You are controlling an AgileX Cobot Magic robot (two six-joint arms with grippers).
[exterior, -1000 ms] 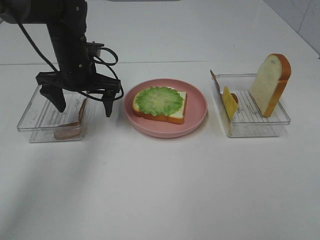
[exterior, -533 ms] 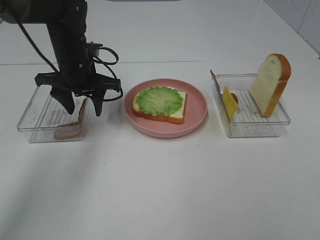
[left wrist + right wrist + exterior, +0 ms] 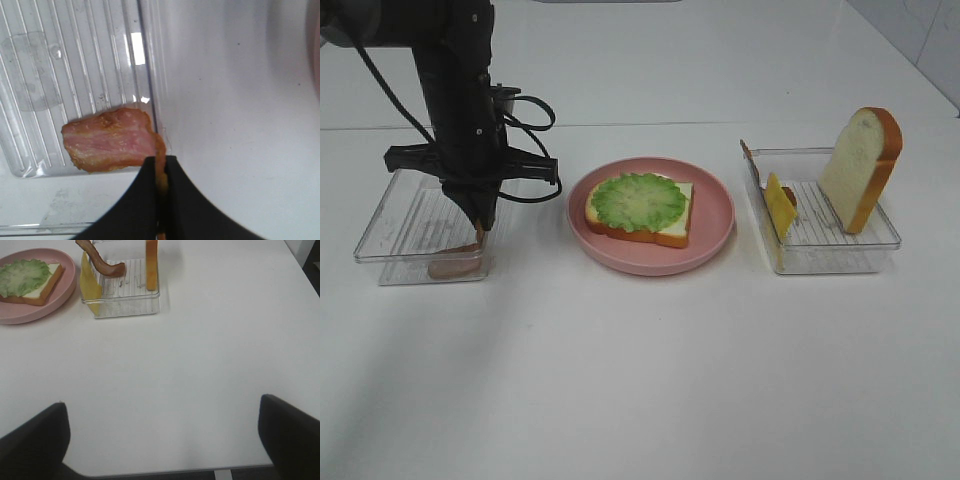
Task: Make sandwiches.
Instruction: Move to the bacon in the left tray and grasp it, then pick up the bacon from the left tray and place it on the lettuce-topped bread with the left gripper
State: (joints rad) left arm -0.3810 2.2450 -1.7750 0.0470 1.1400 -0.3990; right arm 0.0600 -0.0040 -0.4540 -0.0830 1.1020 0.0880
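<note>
A bread slice (image 3: 670,232) topped with ruffled green lettuce (image 3: 638,200) lies on the pink plate (image 3: 717,212). My left gripper (image 3: 480,222) reaches down into the left clear tray (image 3: 390,215) and is shut on the edge of a brown-pink bacon strip (image 3: 455,265). The left wrist view shows its black fingers (image 3: 145,200) pinching the strip (image 3: 107,140) at the tray wall (image 3: 147,75). My right gripper (image 3: 162,440) is open and empty over bare table. It is out of the exterior high view.
The right clear tray (image 3: 830,255) holds an upright bread slice (image 3: 860,165), yellow cheese (image 3: 780,205) and another bacon strip (image 3: 750,155). The right wrist view shows this tray (image 3: 130,305), the cheese (image 3: 90,285), the bacon (image 3: 102,262) and the plate (image 3: 55,307).
My left gripper's fingers went from wide open to shut, closing on the bacon strip in the left tray. Nothing else moved.
</note>
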